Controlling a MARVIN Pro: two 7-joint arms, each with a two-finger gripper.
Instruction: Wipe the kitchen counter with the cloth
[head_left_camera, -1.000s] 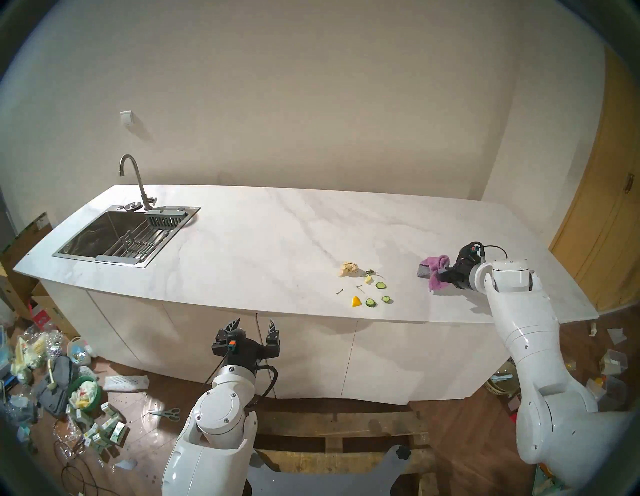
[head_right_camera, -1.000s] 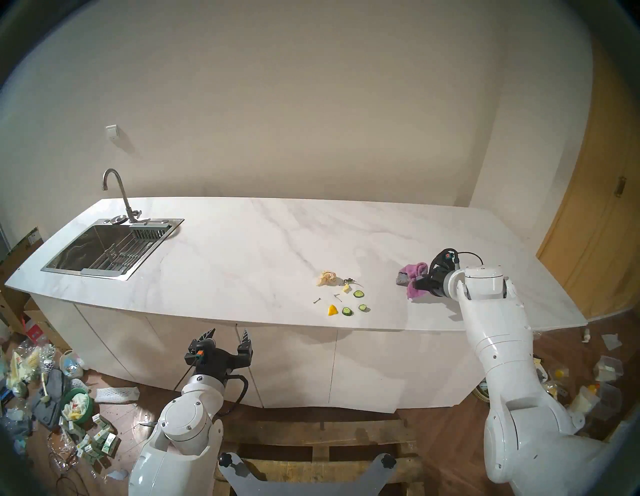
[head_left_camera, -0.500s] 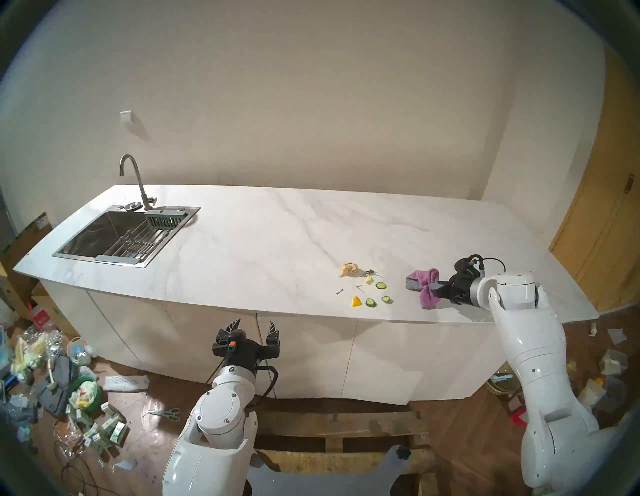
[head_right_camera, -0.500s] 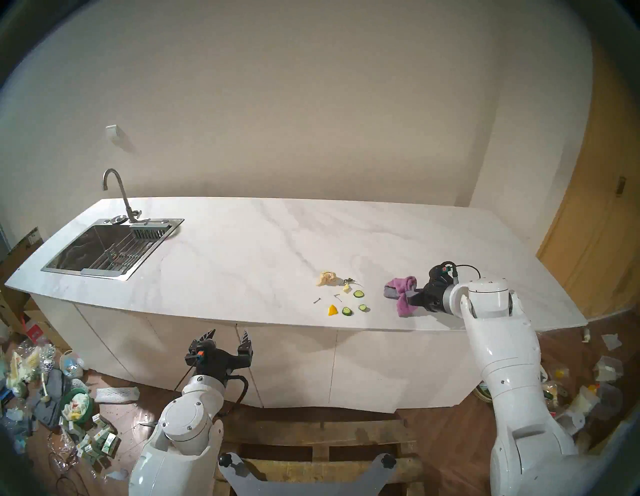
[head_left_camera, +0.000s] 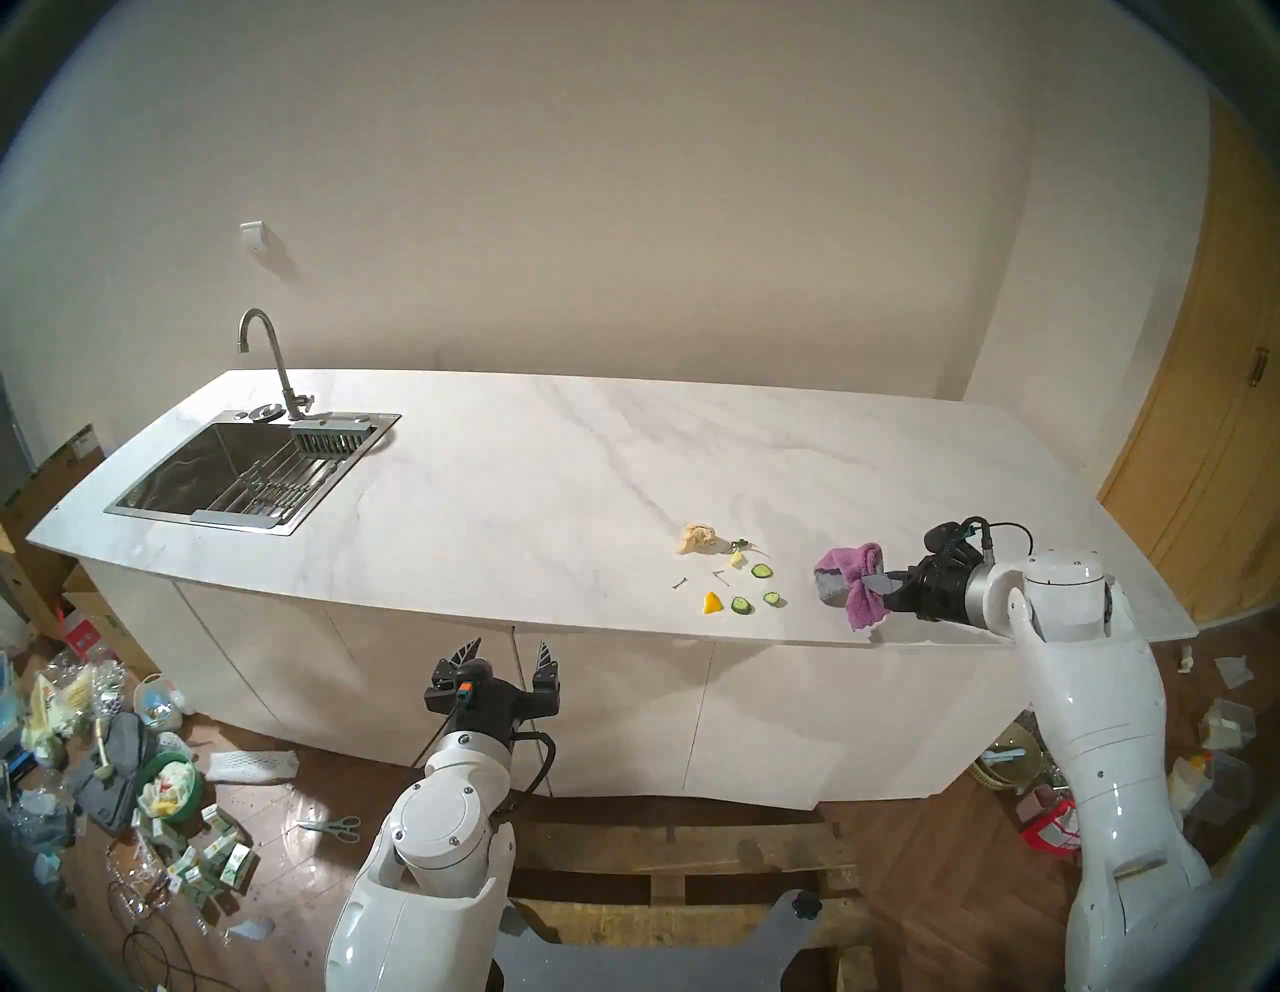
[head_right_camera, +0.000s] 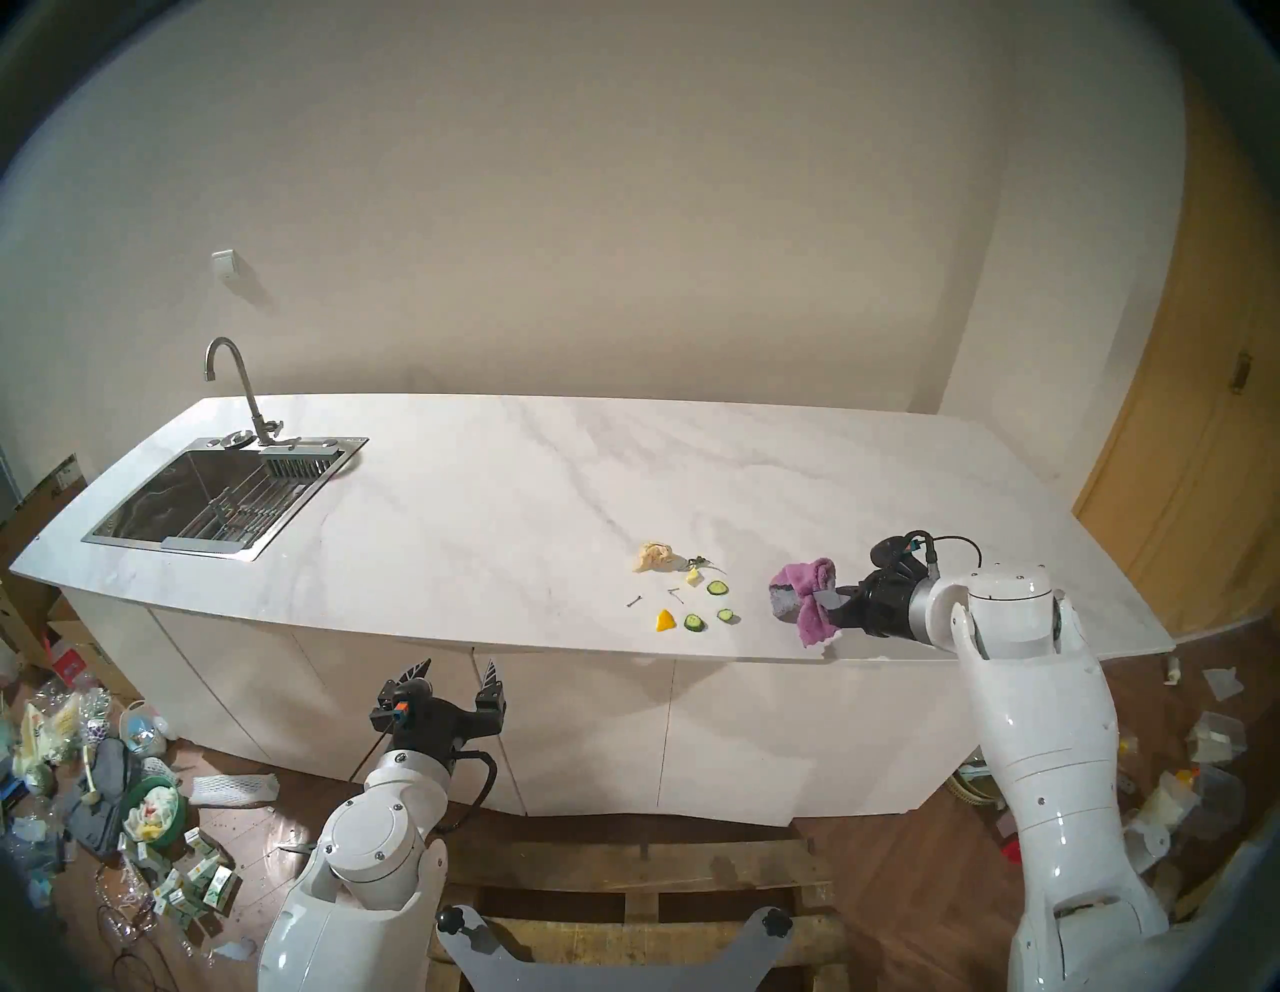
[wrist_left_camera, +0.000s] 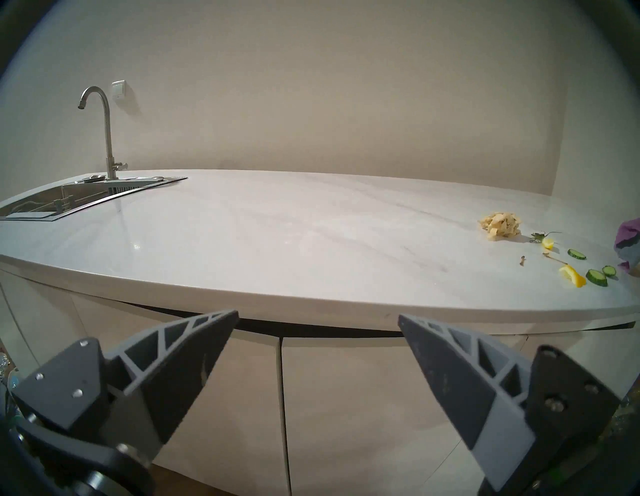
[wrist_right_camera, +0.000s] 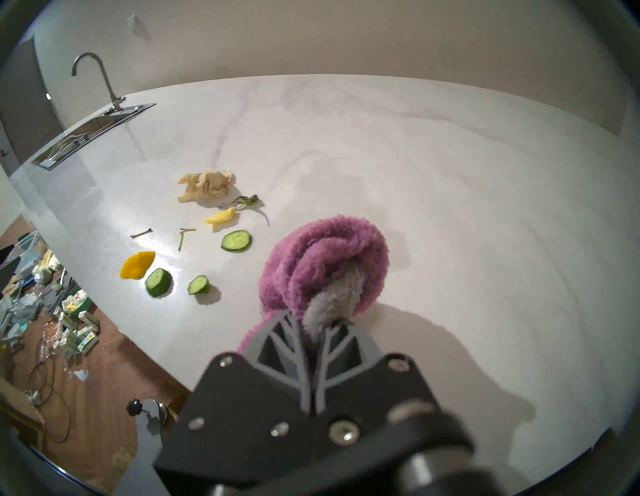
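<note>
Cloth (head_left_camera: 853, 580) sits pinched in the right gripper (head_left_camera: 874, 583), fingers clamped tight. Lower it flat onto the kitchen counter (head_left_camera: 526, 485) before sweeping toward the cucumber slices (head_left_camera: 742, 605). Left gripper (head_left_camera: 507, 648) hangs spread wide, holding nothing.

Dim warm indoor light, soft shadows, mild glare on the kitchen counter (wrist_right_camera: 166, 256), fisheye-dark rims.

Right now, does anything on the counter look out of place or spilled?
Yes. Food scraps lie loose on the kitchen counter near its front edge: cucumber slices, a yellow wedge, bits of stem and a beige crumpled wad.
</note>
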